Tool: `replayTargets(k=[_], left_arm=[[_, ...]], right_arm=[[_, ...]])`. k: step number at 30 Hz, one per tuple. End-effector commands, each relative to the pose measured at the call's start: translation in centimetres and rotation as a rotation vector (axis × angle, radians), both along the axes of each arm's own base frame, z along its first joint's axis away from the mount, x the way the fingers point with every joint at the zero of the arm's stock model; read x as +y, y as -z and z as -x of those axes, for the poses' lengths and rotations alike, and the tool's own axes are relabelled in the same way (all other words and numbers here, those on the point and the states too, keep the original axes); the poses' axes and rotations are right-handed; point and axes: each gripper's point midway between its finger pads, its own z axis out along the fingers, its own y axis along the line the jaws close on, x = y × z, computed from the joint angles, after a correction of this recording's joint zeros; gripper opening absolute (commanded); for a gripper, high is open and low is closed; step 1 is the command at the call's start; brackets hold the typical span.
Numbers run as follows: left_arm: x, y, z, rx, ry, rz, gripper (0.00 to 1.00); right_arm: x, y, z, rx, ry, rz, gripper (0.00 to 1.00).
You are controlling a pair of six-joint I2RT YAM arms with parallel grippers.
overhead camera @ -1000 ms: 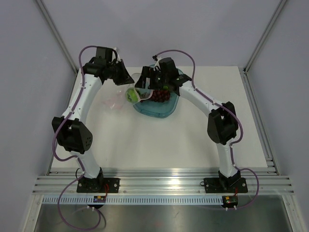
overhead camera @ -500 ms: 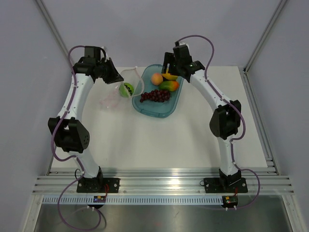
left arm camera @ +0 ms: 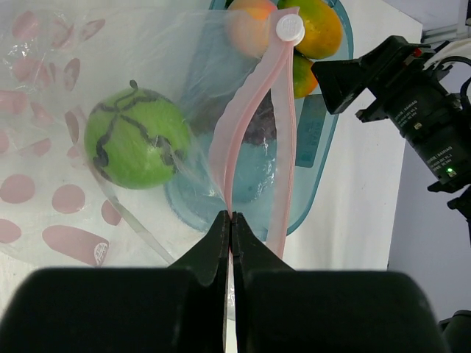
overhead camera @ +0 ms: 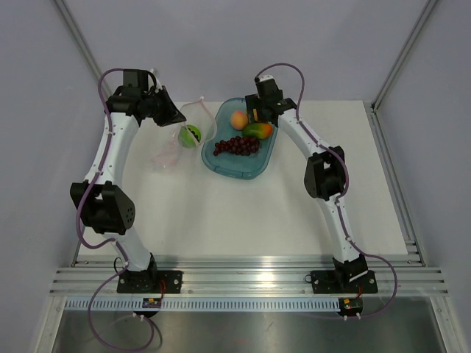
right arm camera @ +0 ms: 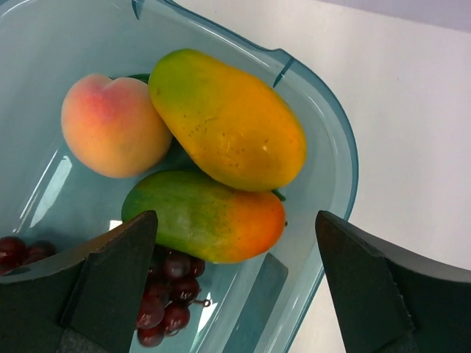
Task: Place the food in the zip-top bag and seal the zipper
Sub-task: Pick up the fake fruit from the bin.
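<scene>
One of the five pieces is packed. The left claw (left arm camera: 230, 217) is clenched on the pink zipper strip (left arm camera: 254, 110) and holds the clear bag (left arm camera: 59, 81) up by its mouth at the far left of the desk (overhead camera: 221, 213). The bag's lower part trails down onto the desk. The green fruit (left arm camera: 136, 138) sits inside the bag, seen through the plastic.

The other four pieces are in the teal tray (right arm camera: 346, 147), just right of the bag. The peach (right arm camera: 114, 125) and the two mangoes (right arm camera: 228, 118) are crowded together at the far end, and the grapes (overhead camera: 237, 145) lie nearer the middle. The right claw (right arm camera: 234, 220) is released, its fingers spread wide above the mangoes and holding nothing. My guess is that a mango is the next pick.

Four pieces have yet to be moved. The zipper strip gapes in a loop, so the sealing has not begun. I would put the job at well under halfway.
</scene>
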Motion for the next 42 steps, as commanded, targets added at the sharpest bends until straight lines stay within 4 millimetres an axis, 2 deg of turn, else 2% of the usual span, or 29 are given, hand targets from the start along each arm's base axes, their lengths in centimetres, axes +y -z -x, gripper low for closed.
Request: replayTargets(k=[1,5,7,8,10,13,18,22,23,24,26,27,28,29,30,32,33,34,36,38,39,40,41,42], left_arm=[[-0.4,-3.1,0.6,-0.086,0.039,0.019,0.00],[-0.4,-2.7,0.7,-0.079,0.039,0.017,0.00],[-0.4,-2.7,0.7,-0.078,0.039,0.018,0.00],[-0.4,-2.5,0.7,-0.073,0.038,0.018,0.00],[-0.4,-2.4,0.7,-0.071,0.038,0.019,0.00],[-0.5,-2.2,0.6,-0.067,0.040,0.019,0.00],[-0.5,-1.9,0.5,-0.060,0.041,0.022,0.00],[-0.5,-1.8,0.4,-0.059,0.041,0.022,0.00],[-0.5,-1.8,0.5,-0.059,0.042,0.023,0.00],[-0.6,-1.7,0.4,-0.056,0.043,0.026,0.00],[-0.6,-1.6,0.5,-0.050,0.044,0.030,0.00],[-0.7,-1.6,0.4,-0.053,0.045,0.031,0.00],[-0.7,-1.4,0.5,-0.050,0.046,0.032,0.00],[-0.7,-1.4,0.5,-0.051,0.045,0.033,0.00],[-0.7,-1.4,0.5,-0.051,0.047,0.035,0.00],[-0.8,-1.4,0.6,-0.049,0.049,0.036,0.00],[-0.8,-1.3,0.6,-0.048,0.049,0.036,0.00],[-0.7,-1.2,0.6,-0.048,0.048,0.032,0.00],[-0.4,-1.1,0.4,-0.055,0.043,0.014,0.00],[-0.3,-1.1,0.3,-0.059,0.044,0.003,0.00],[-0.2,-0.8,0.2,-0.054,0.041,-0.001,0.00],[-0.1,-0.7,0.1,-0.054,0.038,-0.002,0.00],[-0.2,-0.8,0.0,-0.057,0.037,0.001,0.00],[-0.2,-0.9,-0.1,-0.063,0.038,0.002,0.00]], right_arm=[[-0.1,-3.6,-2.3,-0.172,-0.072,0.081,0.96],[0.8,-2.6,-3.3,-0.229,-0.214,0.190,0.97],[0.8,-1.6,-3.6,-0.220,-0.227,0.220,0.98],[0.8,-2.2,-4.0,-0.233,-0.233,0.238,0.98],[0.8,-1.0,-4.3,-0.229,-0.244,0.283,0.98],[1.7,-0.2,-4.6,-0.247,-0.272,0.315,0.99],[2.3,1.5,-4.6,-0.228,-0.296,0.301,0.98],[1.7,2.1,-4.6,-0.213,-0.264,0.320,0.93],[1.7,2.0,-4.7,-0.220,-0.258,0.322,0.87],[1.8,1.3,-4.6,-0.234,-0.253,0.318,0.84],[1.6,1.3,-4.5,-0.240,-0.247,0.320,0.75],[1.9,0.1,-4.3,-0.256,-0.248,0.311,0.71],[2.0,0.5,-3.9,-0.246,-0.249,0.302,0.68],[2.1,-0.1,-3.9,-0.258,-0.252,0.288,0.65],[2.3,-1.6,-3.7,-0.280,-0.253,0.267,0.60],[2.9,-2.0,-3.2,-0.285,-0.276,0.233,0.56],[2.9,-3.2,-3.0,-0.301,-0.278,0.218,0.53],[3.3,-3.5,-2.7,-0.302,-0.288,0.207,0.50],[3.4,-4.5,-2.2,-0.304,-0.293,0.199,0.50],[3.6,-4.6,-1.5,-0.290,-0.312,0.199,0.50],[3.6,-6.1,-1.0,-0.309,-0.314,0.193,0.50],[3.4,-6.4,-0.7,-0.311,-0.312,0.185,0.50],[3.2,-5.9,-0.2,-0.295,-0.315,0.182,0.50],[3.2,-7.6,0.4,-0.311,-0.322,0.164,0.50]])
